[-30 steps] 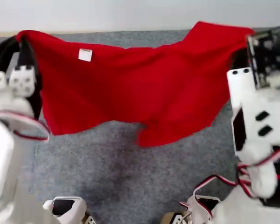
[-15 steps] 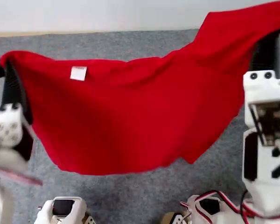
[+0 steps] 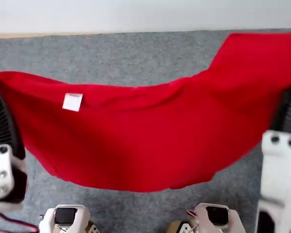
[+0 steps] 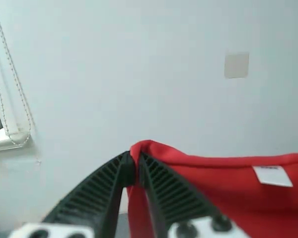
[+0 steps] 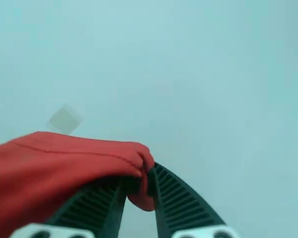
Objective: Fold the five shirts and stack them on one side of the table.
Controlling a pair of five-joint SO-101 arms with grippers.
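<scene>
One red shirt [image 3: 150, 145] up in the air, stretched wide between the two arms above the grey bench [image 3: 111, 53]. Clamped tight on one top corner, the left gripper [image 4: 134, 162], ribbed black fingers [image 4: 161, 188] pressed together with a fold of red cloth poking out past the tips. Pinching the opposite corner just the same, the right gripper [image 5: 141, 181], cloth bunched up and draped over one finger. Top edge sagging in a shallow curve through the middle and riding higher at the right arm's end. Bottom hem hanging in a rounded belly toward the arm bases [image 3: 65, 218] at the near edge of the bench. Small white tag [image 3: 72, 102] showing on the cloth, close to the end held on the left. White left arm [image 3: 2, 170] and white right arm [image 3: 281, 160] flanking the shirt on either side in the high view. Behind both grippers, pale wall [image 4: 139, 74] with a small square plate [image 4: 237, 65].
</scene>
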